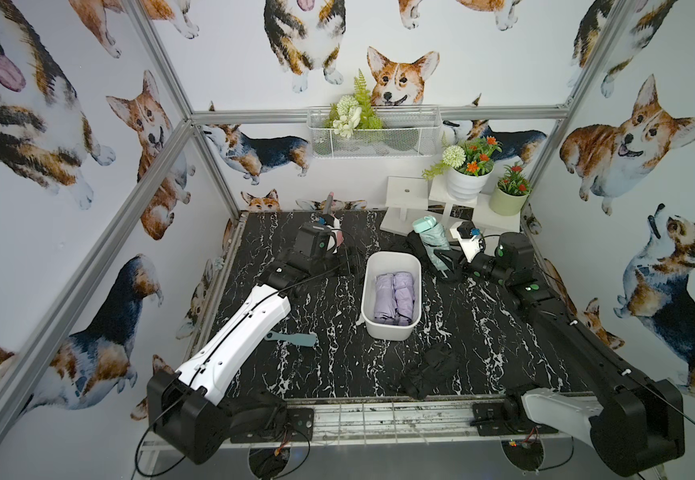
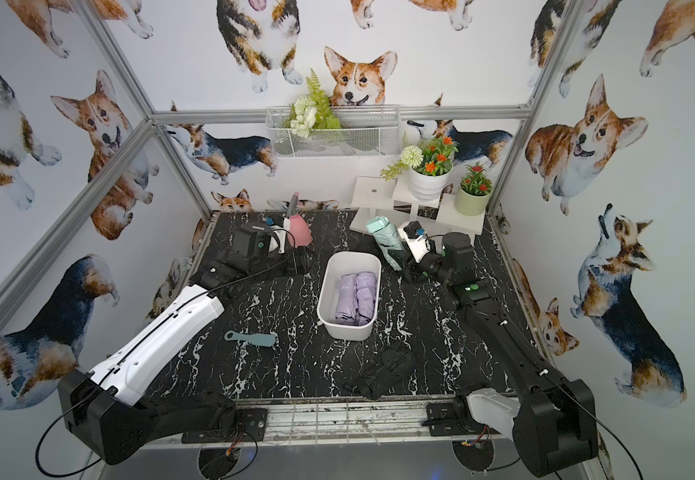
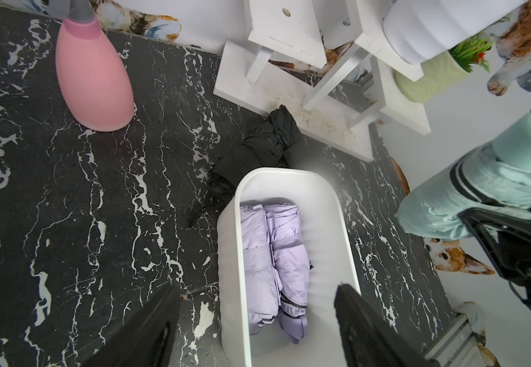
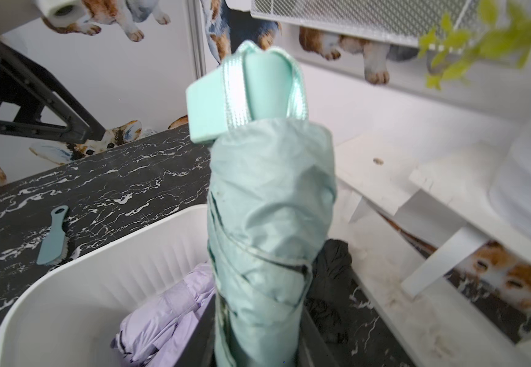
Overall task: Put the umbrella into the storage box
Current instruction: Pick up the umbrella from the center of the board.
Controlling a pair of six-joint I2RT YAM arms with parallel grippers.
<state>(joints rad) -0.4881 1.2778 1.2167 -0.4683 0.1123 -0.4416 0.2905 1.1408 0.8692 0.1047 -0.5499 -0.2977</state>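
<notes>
1. At the left of the black marbled tabletop (image 1: 329, 374), a teal handled brush (image 1: 295, 337) lies flat, just beside the left arm's white link.
2. Further back, a pink spray bottle (image 2: 298, 227) stands upright near the rear wall, close behind the left wrist.
3. The left gripper (image 3: 257, 287) hangs just left of the storage box (image 1: 387, 330). Its jaws are spread wide and hold nothing. In the left wrist view its two black fingers (image 3: 369, 330) frame one end of the box.
4. The storage box sits mid-table. Two lilac folded umbrellas (image 1: 393, 297) lie inside it, side by side along its length.
5. In front of the box and a little to the right, well apart from it, lies a black folded umbrella.
6. Behind the box's far end a black folded umbrella (image 3: 267, 139) lies on the table, its tip at the base of the white stepped stand (image 1: 406, 191).
7. The mint folded umbrella (image 1: 433, 245) is outside the box, just right of its far right corner, tilted with the handle uppermost. The right gripper (image 4: 257, 343) is clamped on its lower part. Whether the lower end touches the table cannot be told.
8. At the rear right, the stand carries a white ribbed pot (image 1: 466, 183) of orange flowers. A pale green pot (image 1: 507, 201) with red flowers stands beside it.
</notes>
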